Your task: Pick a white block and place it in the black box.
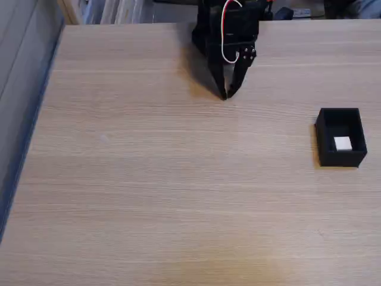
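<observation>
Claw [225, 95] first: it is black and it hangs near the top middle of the fixed view, pointing down at the table [149, 179]. Its two fingers come together at the tips, so it is closed, and it has nothing in it. The tips look to be right at the wood, though I cannot tell if they touch it. A red and white wire [225, 36] loops down the front of the black arm [229, 27] above the claw.

Well apart from the claw, over by the right edge of the view, sits the black box [340, 137]. It is open on top and has thin walls. The white block [343, 143] lies inside it, on the floor of the box (a bit toward the near right corner). The block is much smaller than the box.

There is no writing or label that I can read on the arm, the box or the block.

The table is pale wood with long lines in it. Its left edge slants down the left side of the view, with a gray floor [18, 71] beside it. Its far edge runs along the top, behind the arm. The big wood space left of the claw and in front of it is wide open, and so is the stretch between the claw and the box.
</observation>
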{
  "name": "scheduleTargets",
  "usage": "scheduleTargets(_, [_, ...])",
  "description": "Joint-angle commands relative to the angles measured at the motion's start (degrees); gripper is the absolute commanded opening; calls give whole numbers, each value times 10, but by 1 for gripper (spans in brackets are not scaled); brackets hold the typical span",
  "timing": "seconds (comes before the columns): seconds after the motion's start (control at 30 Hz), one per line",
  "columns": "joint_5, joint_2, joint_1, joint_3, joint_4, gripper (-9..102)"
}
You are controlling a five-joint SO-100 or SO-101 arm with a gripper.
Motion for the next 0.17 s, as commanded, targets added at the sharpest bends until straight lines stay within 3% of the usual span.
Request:
scheduleTargets(0.0, [2,4,2,8,1,0])
scheduleTargets(0.13, [1,4,2,8,1,1])
